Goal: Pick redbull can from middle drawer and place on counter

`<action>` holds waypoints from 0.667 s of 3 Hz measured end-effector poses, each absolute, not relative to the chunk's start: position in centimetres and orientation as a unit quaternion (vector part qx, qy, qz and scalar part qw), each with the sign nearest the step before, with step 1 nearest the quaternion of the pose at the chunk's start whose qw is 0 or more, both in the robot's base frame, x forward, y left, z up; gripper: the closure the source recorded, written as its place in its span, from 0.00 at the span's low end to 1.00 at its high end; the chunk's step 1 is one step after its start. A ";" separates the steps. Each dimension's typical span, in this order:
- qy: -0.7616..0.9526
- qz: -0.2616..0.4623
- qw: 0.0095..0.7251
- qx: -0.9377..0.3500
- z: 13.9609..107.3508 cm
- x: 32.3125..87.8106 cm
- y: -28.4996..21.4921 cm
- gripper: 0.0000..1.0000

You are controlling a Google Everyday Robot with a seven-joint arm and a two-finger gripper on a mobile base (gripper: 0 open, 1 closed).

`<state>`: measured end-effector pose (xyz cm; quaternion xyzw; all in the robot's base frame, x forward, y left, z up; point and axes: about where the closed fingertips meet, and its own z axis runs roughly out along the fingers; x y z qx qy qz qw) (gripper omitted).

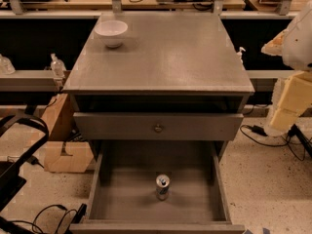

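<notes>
Silver-and-blue slim redbull can (162,185) upright mid-floor of open grey wooden middle drawer (126,196), clear of walls; white bowl (111,32) back-left on matte grey counter (165,57); cream gripper (287,104) far right, opening unreadable.

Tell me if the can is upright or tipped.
Upright: redbull can stands in middle drawer, silver top up; gripper at right edge.

Can (162,185) in drawer (122,201), end effector (288,101) right

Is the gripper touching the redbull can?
Apart. Camera view shows the gripper at the right edge beside the counter, the redbull can standing alone in the middle drawer.
</notes>
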<state>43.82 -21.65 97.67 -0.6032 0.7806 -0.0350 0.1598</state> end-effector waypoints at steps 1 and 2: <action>0.780 -0.034 0.162 -0.603 97.6 43.8 -21.7 0.00; 0.776 -0.016 0.205 -0.597 95.6 44.3 -21.8 0.00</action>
